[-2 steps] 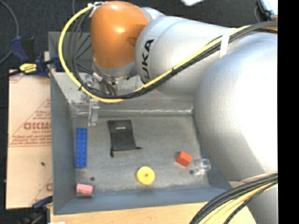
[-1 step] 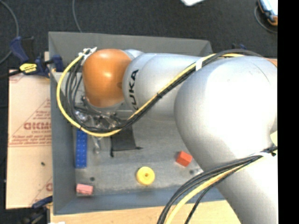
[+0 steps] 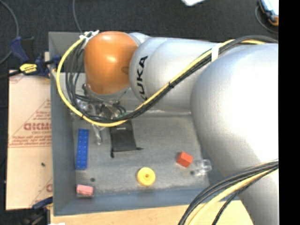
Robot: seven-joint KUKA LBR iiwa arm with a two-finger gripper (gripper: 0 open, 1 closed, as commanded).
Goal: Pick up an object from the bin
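My gripper [image 3: 98, 132] hangs low over the left part of the bin, just under the arm's orange cover. A long blue studded brick [image 3: 82, 148] lies lengthwise right beside it on the left, close to the bin's left wall. A flat black piece [image 3: 123, 139] lies on the floor just to the right of the gripper. Nothing can be made out in the gripper.
Along the near side of the bin lie a pink block [image 3: 85, 190] in the left corner, a yellow round piece [image 3: 146, 176] in the middle, and an orange-red block [image 3: 184, 159] with a clear plastic thing [image 3: 201, 167] beside it. The arm covers the bin's far and right parts.
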